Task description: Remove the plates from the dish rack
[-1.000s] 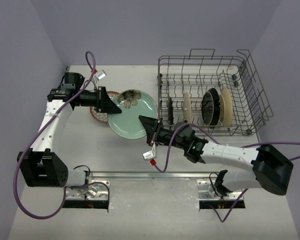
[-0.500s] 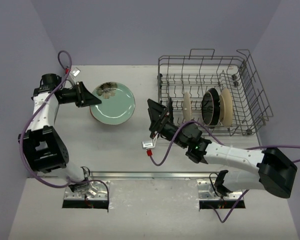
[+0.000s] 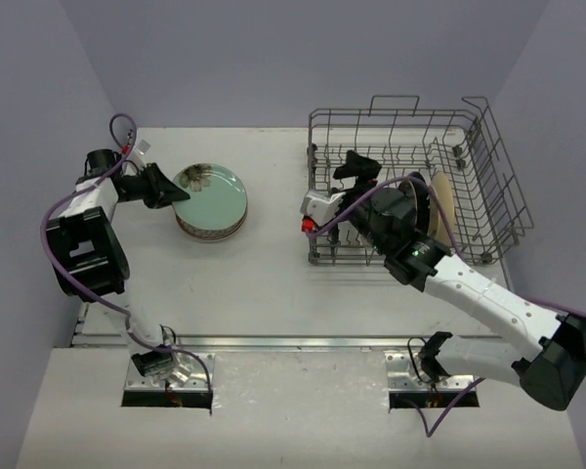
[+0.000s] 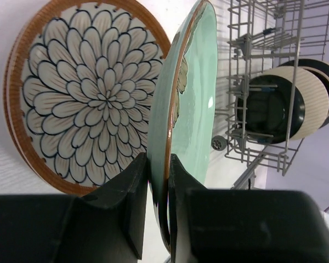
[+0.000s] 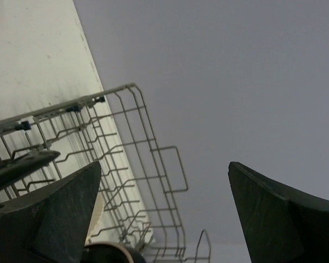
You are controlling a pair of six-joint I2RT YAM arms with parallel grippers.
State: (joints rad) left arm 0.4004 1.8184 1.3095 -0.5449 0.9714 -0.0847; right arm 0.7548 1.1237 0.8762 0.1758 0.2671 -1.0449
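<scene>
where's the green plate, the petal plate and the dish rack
green plate (image 4: 196,98), left wrist view, on its glazed face
petal plate (image 4: 98,96), left wrist view, centre of the flower pattern
dish rack (image 3: 501,181), top external view, on its right side wall

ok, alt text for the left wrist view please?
Two black fingers pinch the rim of a pale green plate, seen edge-on at centre. Left of it is a brown-rimmed plate with a white petal pattern; to the right, the wire dish rack holds a black plate and a cream plate upright.
</scene>
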